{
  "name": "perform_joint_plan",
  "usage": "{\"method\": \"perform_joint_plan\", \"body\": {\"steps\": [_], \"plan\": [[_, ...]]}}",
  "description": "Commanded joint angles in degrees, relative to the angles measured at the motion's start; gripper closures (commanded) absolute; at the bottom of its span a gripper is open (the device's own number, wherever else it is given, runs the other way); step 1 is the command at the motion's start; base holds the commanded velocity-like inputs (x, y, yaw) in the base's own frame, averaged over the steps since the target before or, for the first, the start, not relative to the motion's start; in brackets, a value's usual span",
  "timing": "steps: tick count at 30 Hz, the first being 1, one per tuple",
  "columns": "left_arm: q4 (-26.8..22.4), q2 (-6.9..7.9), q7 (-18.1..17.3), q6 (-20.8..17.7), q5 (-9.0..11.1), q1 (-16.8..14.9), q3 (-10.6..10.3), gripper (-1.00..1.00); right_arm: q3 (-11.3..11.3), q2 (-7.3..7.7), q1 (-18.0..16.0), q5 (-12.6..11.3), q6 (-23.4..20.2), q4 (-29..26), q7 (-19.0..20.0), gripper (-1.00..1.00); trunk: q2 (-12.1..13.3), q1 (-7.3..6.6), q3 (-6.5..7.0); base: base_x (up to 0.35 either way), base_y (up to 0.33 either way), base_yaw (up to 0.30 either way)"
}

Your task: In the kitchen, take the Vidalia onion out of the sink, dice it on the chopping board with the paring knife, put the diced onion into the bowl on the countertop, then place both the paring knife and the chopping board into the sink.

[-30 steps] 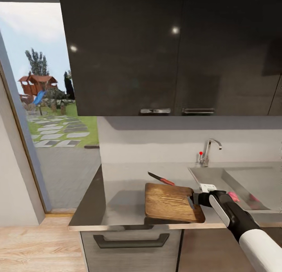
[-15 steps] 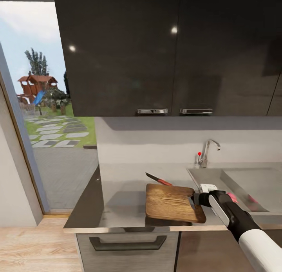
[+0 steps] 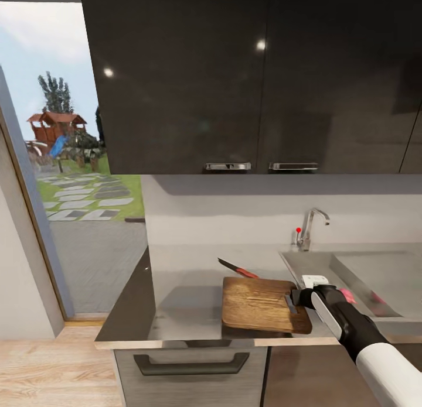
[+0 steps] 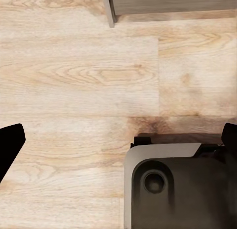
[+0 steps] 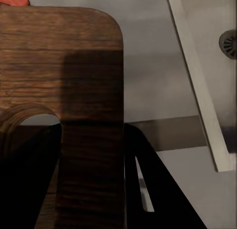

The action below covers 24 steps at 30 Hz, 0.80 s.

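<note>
Grey tabletop [image 3: 187, 290] carries board [image 3: 264, 304], right claw [image 3: 291, 300] pinching its sink-side edge. Knife [image 3: 237, 269] just behind board; onion [image 3: 350, 295] in sink [image 3: 375, 272]. Left claw [image 4: 118, 140] spread above floor. Risk: shallow edge grip, board may slip.

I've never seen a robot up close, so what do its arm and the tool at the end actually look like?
The right arm has a smooth white rounded sleeve, then a black wrist section carrying a white stripe. Its tool is black, with dark flat fingers.
</note>
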<state>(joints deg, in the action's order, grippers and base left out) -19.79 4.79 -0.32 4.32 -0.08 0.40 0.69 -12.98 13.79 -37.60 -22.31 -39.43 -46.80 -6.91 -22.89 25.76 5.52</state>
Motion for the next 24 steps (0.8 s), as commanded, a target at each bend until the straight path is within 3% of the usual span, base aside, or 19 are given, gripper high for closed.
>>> {"method": "perform_joint_plan", "body": {"steps": [1, 24], "plan": [[-0.07, -0.02, -0.03, 0.08, -0.01, 0.04, 0.07, -1.00, -0.29, 0.05, -0.02, -0.53, -0.13, -0.09, -0.73, 1.00, -0.03, 0.02, -0.01, 0.000, 0.000, 0.000], [-0.07, -0.12, -0.03, 0.08, -0.01, 0.04, 0.01, -1.00, -0.45, -0.42, -0.02, -0.36, -0.20, -0.09, -1.09, 1.00, -0.03, 0.02, -0.01, 0.007, 0.000, 0.000]]}}
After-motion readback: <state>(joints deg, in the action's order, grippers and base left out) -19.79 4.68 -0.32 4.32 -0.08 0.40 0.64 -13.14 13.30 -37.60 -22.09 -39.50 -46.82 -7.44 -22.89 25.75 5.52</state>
